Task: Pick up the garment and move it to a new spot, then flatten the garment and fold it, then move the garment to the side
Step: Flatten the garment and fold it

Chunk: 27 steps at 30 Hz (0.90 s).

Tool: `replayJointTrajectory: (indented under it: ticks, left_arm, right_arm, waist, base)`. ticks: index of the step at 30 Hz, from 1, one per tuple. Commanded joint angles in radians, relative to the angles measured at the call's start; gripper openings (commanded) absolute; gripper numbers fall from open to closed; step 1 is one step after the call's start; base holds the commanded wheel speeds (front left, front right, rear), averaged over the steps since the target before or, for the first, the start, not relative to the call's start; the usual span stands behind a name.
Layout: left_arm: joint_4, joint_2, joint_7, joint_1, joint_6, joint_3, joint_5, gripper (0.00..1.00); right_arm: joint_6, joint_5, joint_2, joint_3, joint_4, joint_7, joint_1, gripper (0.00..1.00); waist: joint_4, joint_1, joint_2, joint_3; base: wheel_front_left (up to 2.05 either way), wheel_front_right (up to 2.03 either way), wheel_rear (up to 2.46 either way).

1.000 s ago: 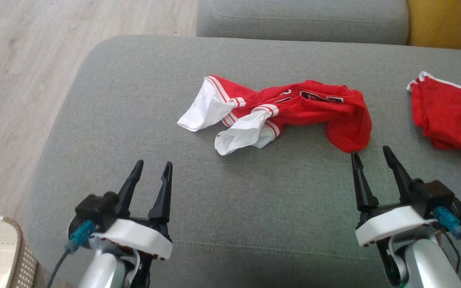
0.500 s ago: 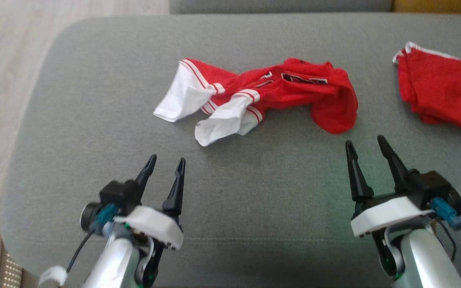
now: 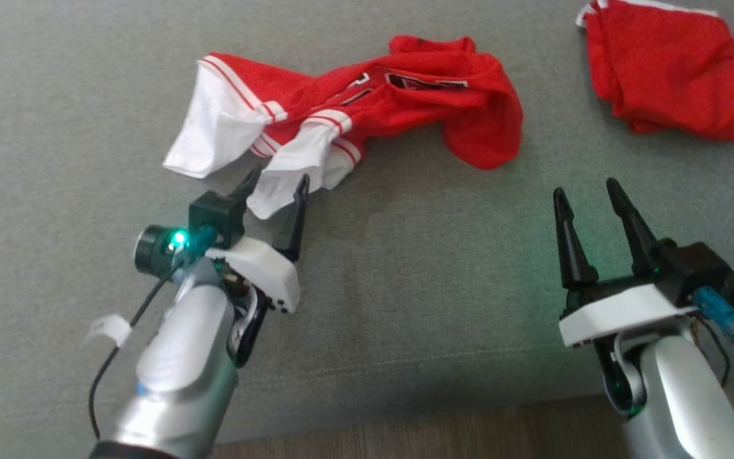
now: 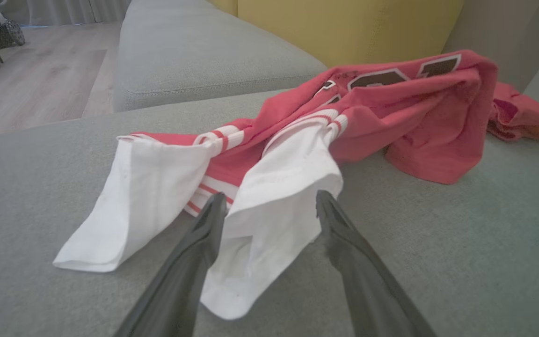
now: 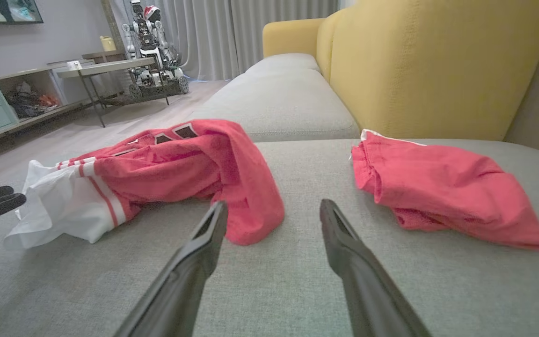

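The garment [image 3: 405, 95] is a crumpled red jersey with white sleeves, lying on the grey sofa cushion [image 3: 437, 268]. My left gripper [image 3: 280, 177] is open at its near end, with the tip of one white sleeve [image 3: 284, 172] lying between the fingers. In the left wrist view the left gripper [image 4: 270, 195] straddles that sleeve [image 4: 279, 210], and the red body [image 4: 391, 117] stretches away to the right. My right gripper [image 3: 585, 187] is open and empty, just short of the jersey's red end [image 3: 482, 140]. Its wrist view shows the right gripper [image 5: 274, 205] near that red fold [image 5: 251, 206].
A second red cloth [image 3: 666, 70] lies bunched at the far right of the cushion, also seen as a red cloth [image 5: 438, 192] right of my right fingers. The yellow backrest [image 5: 438, 61] rises behind. The cushion's front edge and wooden floor [image 3: 405, 433] run along the bottom.
The head camera has tilted down and closer. My left gripper has advanced from bare cushion to the white sleeve, now between its open fingers. The right gripper has moved less.
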Motion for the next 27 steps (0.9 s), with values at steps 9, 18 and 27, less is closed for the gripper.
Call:
replayJointTrajectory:
  ticks: [9, 18, 27]
  left_arm:
    - [0.091, 0.020, -0.005, -0.139, 0.027, 0.030, 0.067, 0.97]
    - [0.086, 0.023, -0.005, -0.124, 0.016, 0.033, 0.084, 0.00]
    - [-0.145, 0.132, -0.005, -0.092, 0.094, 0.097, 0.149, 0.00]
  right_arm:
    - [0.000, 0.021, 0.002, 0.032, -0.038, -0.006, -0.049, 1.00]
    - [0.000, 0.027, 0.002, 0.027, -0.034, -0.006, -0.047, 1.00]
    - [0.000, 0.044, 0.002, 0.033, -0.015, -0.006, -0.045, 1.00]
  waist:
    - [-0.051, 0.0000, 0.0000, 0.039]
    - [-0.026, 0.0000, 0.0000, 0.016]
    - [0.041, 0.0000, 0.0000, -0.059]
  base:
    - [0.00, 0.00, 0.00]
    - [0.00, 0.00, 0.00]
    - [0.00, 0.00, 0.00]
